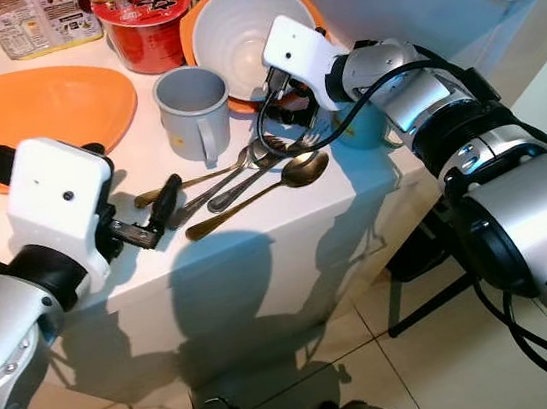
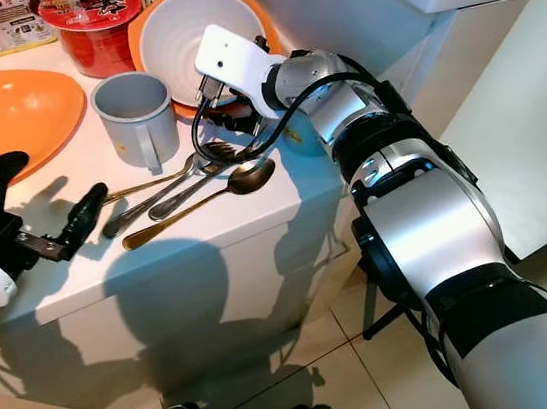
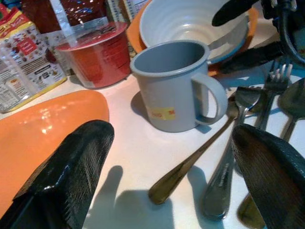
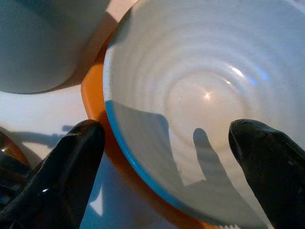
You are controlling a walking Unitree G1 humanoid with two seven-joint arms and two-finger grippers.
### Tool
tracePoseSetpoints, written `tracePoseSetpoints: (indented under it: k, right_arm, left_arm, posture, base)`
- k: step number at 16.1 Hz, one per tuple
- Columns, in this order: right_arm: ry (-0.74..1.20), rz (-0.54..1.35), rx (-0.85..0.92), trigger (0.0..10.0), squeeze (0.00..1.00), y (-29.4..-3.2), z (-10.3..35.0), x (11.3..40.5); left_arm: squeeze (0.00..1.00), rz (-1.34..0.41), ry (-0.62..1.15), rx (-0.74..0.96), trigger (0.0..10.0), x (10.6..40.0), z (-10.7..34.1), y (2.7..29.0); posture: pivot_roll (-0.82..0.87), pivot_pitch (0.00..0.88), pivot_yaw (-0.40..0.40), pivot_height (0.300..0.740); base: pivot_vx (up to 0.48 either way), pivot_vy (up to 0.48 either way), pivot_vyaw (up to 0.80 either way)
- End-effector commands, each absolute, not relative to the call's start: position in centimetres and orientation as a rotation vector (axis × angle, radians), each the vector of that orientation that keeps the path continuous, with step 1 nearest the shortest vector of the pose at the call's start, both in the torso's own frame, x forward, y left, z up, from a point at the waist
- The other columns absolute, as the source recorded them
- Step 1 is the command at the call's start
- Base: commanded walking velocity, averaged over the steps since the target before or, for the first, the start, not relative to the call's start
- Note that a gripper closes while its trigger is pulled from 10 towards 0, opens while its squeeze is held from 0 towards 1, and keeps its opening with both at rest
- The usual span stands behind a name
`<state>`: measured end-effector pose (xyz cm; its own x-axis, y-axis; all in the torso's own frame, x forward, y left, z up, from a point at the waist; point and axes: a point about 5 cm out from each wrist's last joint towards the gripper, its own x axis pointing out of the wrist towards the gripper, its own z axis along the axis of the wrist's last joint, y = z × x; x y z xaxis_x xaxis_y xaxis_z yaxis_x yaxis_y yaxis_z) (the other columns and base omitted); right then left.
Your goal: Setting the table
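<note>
The white table (image 1: 285, 218) is carrying everything. At its far left side a big orange plate (image 1: 34, 110) is lying flat. A white bowl (image 1: 235, 28) is sitting tilted on a second orange plate (image 2: 265, 24), next to a red noodle cup (image 1: 144, 25). A grey mug (image 1: 190, 109) is standing upright just before the bowl. The spoons and a fork (image 1: 249, 172) are lying together near the table edge, beside the mug.

The right gripper (image 4: 167, 162) is hovering at the bowl's rim with fingers spread apart, holding nothing. The left gripper (image 3: 171, 171) is also gaping wide and empty, pointing at the cutlery handles.
</note>
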<state>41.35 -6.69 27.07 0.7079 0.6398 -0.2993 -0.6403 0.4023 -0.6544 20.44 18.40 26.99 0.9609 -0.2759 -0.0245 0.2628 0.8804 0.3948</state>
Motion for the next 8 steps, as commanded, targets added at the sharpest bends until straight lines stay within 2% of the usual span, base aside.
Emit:
tracePoseSetpoints:
  k: [1, 2, 3, 4, 8]
  right_arm:
    - [0.119, 0.799, -0.828, 4.1, 0.0, -8.05, 24.67, 41.39]
    - [0.117, 0.799, -0.828, 4.1, 0.0, -8.02, 24.69, 41.39]
    - [0.11, 0.795, -0.825, 1.1, 0.0, -7.99, 24.79, 41.41]
    - [0.102, 0.795, -0.808, 0.0, 0.0, -8.03, 25.05, 41.44]
    - [0.091, 0.789, -0.793, 0.0, 0.0, -8.12, 25.43, 41.49]
  left_arm:
    - [0.0, -0.282, -0.059, 0.427, 10.0, 19.92, 27.54, 18.22]
    - [0.0, -0.279, -0.06, 0.428, 10.0, 19.93, 27.59, 18.25]
    - [0.0, -0.275, -0.065, 0.428, 10.0, 19.99, 27.72, 18.25]
    - [0.0, -0.275, -0.069, 0.428, 10.0, 20.06, 27.82, 18.22]
    - [0.0, -0.273, -0.072, 0.43, 10.0, 20.22, 27.95, 18.29]
  posture:
    - [0.33, 0.224, -0.122, 0.74]
    - [0.33, 0.222, -0.121, 0.74]
    - [0.33, 0.22, -0.119, 0.74]
    - [0.32, 0.22, -0.118, 0.74]
    - [0.32, 0.214, -0.114, 0.74]
  base:
    - [0.0, 0.0, 0.0]
    - [0.0, 0.0, 0.0]
    - [0.0, 0.0, 0.0]
    - [0.0, 0.0, 0.0]
    - [0.0, 0.0, 0.0]
